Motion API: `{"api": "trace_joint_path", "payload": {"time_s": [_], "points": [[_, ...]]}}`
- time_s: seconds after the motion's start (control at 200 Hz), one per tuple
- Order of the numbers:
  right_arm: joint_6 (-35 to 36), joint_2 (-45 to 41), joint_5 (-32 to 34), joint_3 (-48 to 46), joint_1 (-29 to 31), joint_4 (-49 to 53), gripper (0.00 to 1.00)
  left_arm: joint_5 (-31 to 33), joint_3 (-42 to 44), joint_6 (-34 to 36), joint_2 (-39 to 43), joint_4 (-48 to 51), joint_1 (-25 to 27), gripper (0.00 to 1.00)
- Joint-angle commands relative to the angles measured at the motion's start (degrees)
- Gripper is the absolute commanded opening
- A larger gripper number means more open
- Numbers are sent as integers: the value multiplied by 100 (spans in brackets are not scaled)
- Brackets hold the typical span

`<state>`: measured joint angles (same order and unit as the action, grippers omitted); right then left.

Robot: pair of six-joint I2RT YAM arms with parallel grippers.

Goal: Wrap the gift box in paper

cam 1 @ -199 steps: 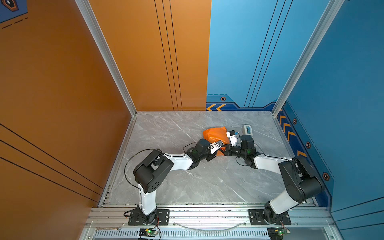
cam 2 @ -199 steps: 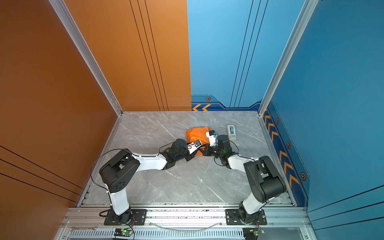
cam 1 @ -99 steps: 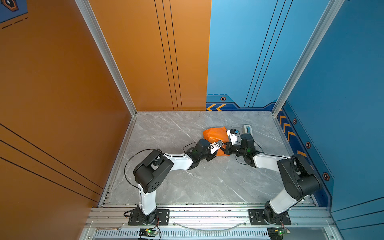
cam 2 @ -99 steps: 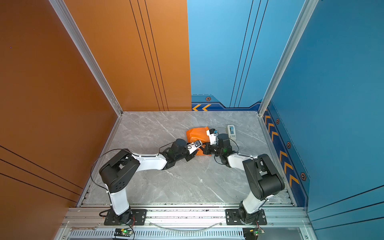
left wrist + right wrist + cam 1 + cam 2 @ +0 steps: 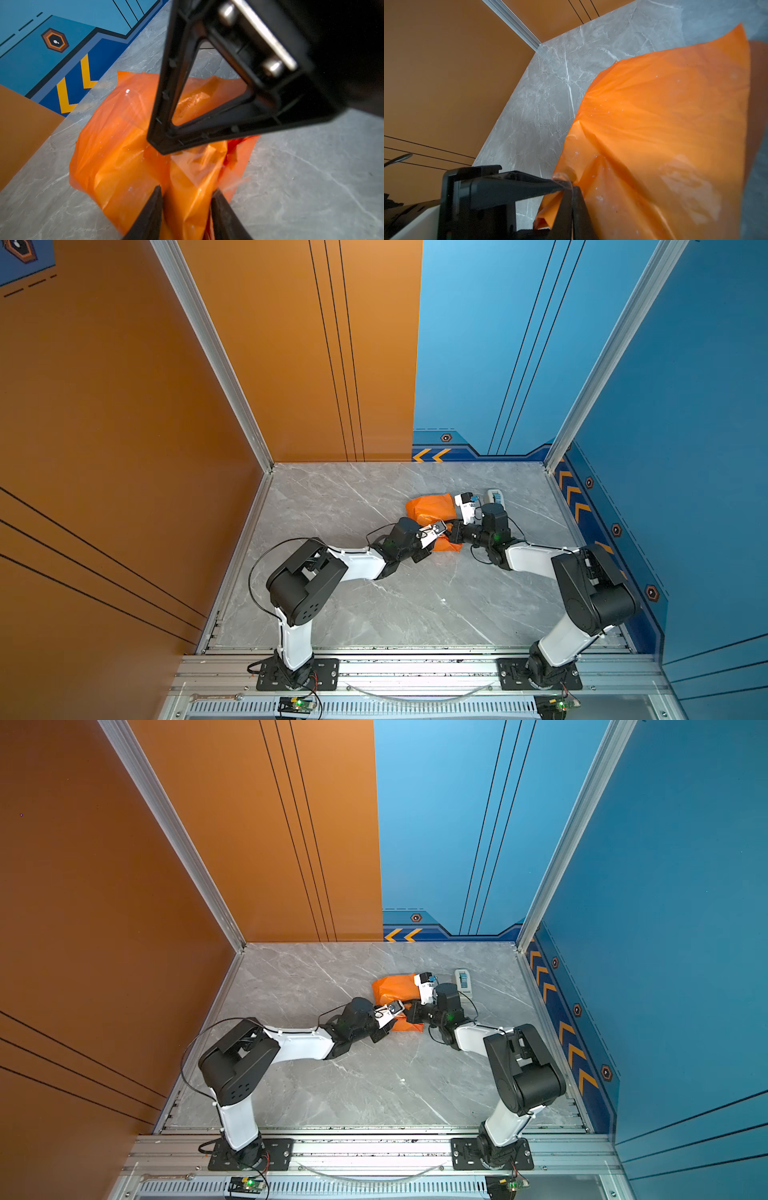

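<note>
Close to me, two white and black arms stand on a metal rail, and past them lies the grey stone-look worktop (image 5: pixel 374 605). Both arms reach in and meet at a lump of shiny, bright orange wrapping paper (image 5: pixel 428 508). In both top views the paper (image 5: pixel 392 986) sits on the worktop, toward the back and a little right of the middle. It is puffy and full of creases, and it is folded over itself with only the orange side out. The gift box does not show, because the paper hides what is inside.

The black left claw (image 5: pixel 182 209) holds the near end of the lump. Its two pointy fingers (image 5: pixel 152 207) stand a little apart, with a thick fold of paper squeezed between them. The black right claw (image 5: pixel 568 187) has its fingers pressed together. Its tip touches the paper just past the left claw, where a strip of clear tape (image 5: pixel 197 164) shines on the orange. I cannot tell if it pinches anything.

Just behind the right arm, a small white and grey tape dispenser (image 5: pixel 494 496) lies flat on the worktop. It is near the paper but not touching it. Farther back stand an orange wall and a blue wall.
</note>
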<state>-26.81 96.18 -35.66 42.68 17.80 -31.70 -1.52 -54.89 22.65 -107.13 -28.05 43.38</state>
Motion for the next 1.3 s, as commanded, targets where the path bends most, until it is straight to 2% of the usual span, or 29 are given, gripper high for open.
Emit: {"api": "trace_joint_path", "payload": {"time_s": [0.0, 0.09, 0.335, 0.451, 0.556, 0.656, 0.801, 1.051, 1.297], "points": [[178, 124, 199, 126, -63, 120, 9, -110, 321, -85, -170, 1272, -58, 39], [299, 115, 245, 170, -84, 349, 13, -106, 329, -82, -167, 1275, -64, 39], [495, 52, 527, 343, -93, 879, 39, -105, 330, -81, -168, 1267, -51, 39], [640, 30, 646, 487, -63, 1211, 39, -85, 322, -80, -159, 1272, -53, 39], [761, 49, 471, 632, -40, 1494, 35, -85, 317, -85, -166, 1276, -58, 39], [520, -33, 105, 511, -87, 1118, 23, -88, 312, -79, -171, 1272, -58, 39], [372, -434, -219, 369, -102, 963, 21, -86, 312, -76, -180, 1267, -55, 39], [185, -1175, -477, -48, -145, 971, 6, -85, 294, -66, -193, 1271, -49, 39], [167, -1697, -552, -494, -145, 1261, 1, -121, 295, -69, -193, 1268, -49, 39]]}}
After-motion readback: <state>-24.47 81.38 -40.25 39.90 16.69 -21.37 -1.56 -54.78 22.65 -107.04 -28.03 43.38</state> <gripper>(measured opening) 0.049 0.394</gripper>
